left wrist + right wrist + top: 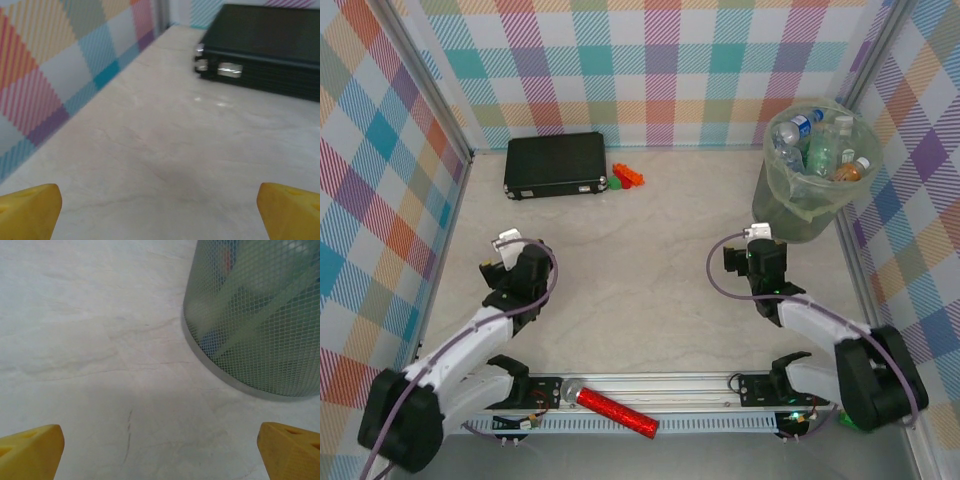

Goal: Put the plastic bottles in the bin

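currently, itemised from the top view:
- bin [809, 180]: at 2 o'clock on the desk [640, 260], upright in the far corner, lined with a pale green bag.
- plastic bottles [820, 148]: all inside the bin, heaped to the rim; clear, green and brown ones visible.
- left claw [160, 215]: at 8 o'clock, yellow fingertips [30, 210] spread wide, nothing between them.
- right claw [160, 455]: at 4 o'clock, near the bin's mesh wall, likewise spread wide and holding nothing.
- black case [556, 165]: flat at 11 o'clock.
- toy bricks [628, 177]: just beside the case, on its 3 o'clock side.
- red glittery cylinder [617, 411]: at 6 o'clock, lying on the base rail.
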Action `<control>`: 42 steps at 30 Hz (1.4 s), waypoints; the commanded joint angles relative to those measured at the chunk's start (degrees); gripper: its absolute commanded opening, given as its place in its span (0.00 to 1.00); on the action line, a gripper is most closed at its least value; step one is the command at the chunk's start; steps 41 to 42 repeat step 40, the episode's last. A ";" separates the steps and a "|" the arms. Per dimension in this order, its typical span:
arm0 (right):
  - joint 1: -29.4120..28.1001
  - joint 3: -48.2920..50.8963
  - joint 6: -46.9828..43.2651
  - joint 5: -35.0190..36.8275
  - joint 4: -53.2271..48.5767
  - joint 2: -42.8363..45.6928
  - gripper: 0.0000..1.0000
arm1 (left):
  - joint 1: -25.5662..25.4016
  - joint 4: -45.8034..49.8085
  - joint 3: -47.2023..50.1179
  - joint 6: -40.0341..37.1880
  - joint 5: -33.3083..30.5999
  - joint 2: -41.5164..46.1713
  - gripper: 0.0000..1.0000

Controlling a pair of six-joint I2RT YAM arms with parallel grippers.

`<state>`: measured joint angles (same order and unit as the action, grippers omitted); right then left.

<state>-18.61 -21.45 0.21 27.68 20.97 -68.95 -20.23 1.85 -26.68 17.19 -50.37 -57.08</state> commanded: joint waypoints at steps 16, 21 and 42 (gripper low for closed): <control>12.79 1.32 -0.78 -14.81 30.57 -15.53 0.99 | 12.75 -50.08 4.27 -17.42 30.05 -29.79 0.99; 13.96 1.21 -0.61 -17.74 32.84 -18.62 0.99 | 13.58 -53.60 4.06 -19.07 36.16 -33.64 0.99; 15.36 -0.74 0.25 -20.17 29.09 -18.94 0.99 | 13.72 -52.65 3.77 -18.70 36.42 -33.36 1.00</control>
